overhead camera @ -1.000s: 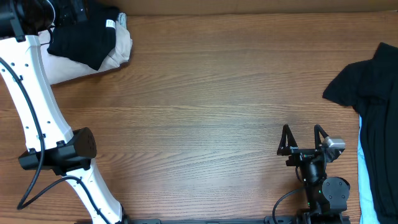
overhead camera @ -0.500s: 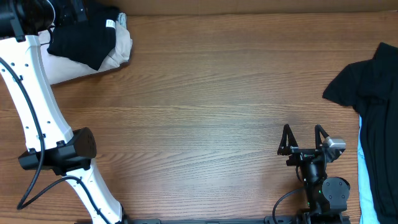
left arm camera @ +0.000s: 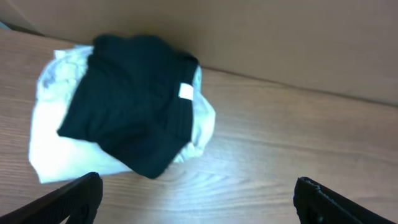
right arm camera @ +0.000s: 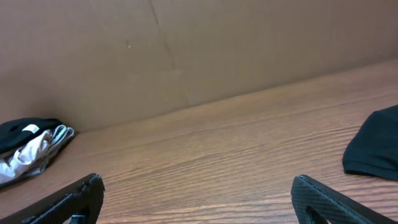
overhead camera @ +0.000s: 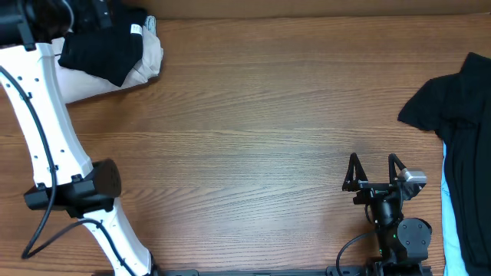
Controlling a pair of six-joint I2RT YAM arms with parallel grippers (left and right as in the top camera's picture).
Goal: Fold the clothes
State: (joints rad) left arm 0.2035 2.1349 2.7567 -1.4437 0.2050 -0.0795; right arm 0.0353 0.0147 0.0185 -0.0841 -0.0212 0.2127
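Observation:
A folded black garment (overhead camera: 103, 50) with a small white label (overhead camera: 136, 29) lies on a cream-white bundle (overhead camera: 147, 63) at the table's far left corner. The left wrist view shows the same black garment (left arm camera: 130, 102), label (left arm camera: 185, 92) and bundle (left arm camera: 53, 146). My left gripper (left arm camera: 198, 196) hovers above and just in front of this pile, open and empty. A loose black garment (overhead camera: 460, 130) lies spread at the right edge and also shows in the right wrist view (right arm camera: 376, 146). My right gripper (overhead camera: 374, 170) is open and empty near the front edge, left of that garment.
A brown cardboard wall (right arm camera: 186, 50) runs along the table's back edge. A light blue strip (overhead camera: 448, 226) shows beside the loose black garment at the front right. The left arm's white links (overhead camera: 46, 130) span the table's left side.
The left arm has shifted very slightly. The clothes and the right arm have not moved.

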